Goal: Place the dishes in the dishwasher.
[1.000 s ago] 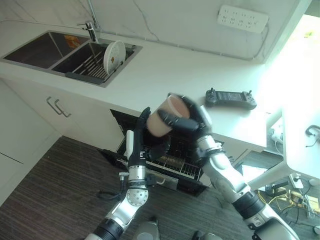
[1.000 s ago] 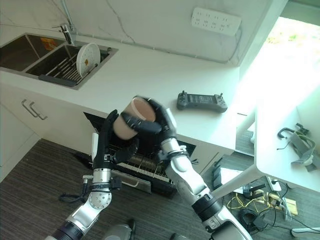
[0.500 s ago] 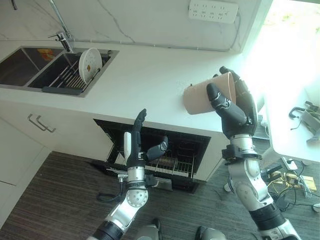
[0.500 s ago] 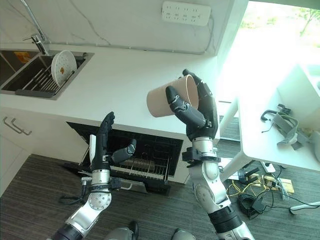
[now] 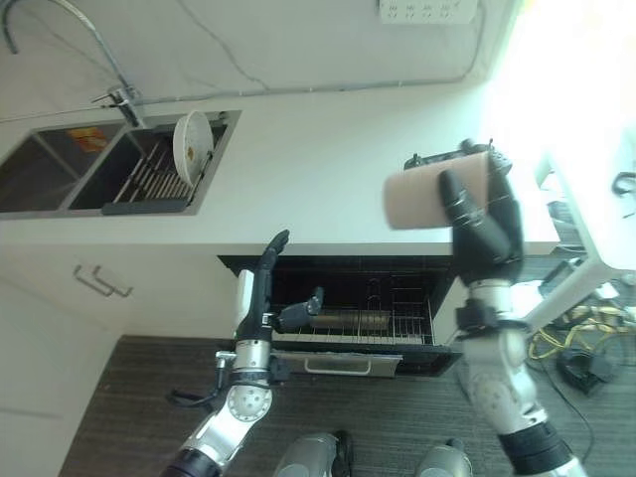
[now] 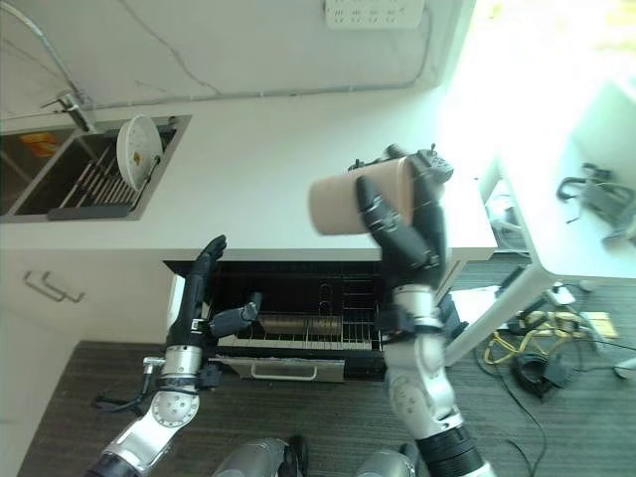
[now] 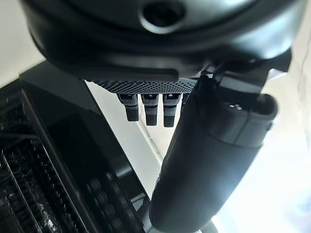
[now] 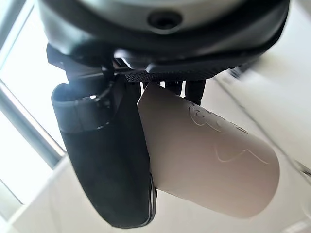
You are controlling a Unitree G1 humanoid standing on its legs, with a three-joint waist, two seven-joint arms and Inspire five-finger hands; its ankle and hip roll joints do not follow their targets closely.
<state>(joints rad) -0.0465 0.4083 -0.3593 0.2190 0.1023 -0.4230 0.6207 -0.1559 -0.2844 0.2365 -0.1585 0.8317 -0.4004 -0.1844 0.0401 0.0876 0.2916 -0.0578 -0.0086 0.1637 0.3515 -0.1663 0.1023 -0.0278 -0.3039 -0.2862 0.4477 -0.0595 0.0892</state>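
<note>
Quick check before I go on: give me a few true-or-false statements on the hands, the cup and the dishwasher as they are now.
1. The right hand grips a beige cup. True.
2. The cup stands upright. False: it lies sideways in the hand.
3. The dishwasher is shut. False: it is open, its rack showing.
4. The left hand holds a plate. False: it is open; the white plate stands in the sink rack.
5. A black controller lies on the counter. True.
</note>
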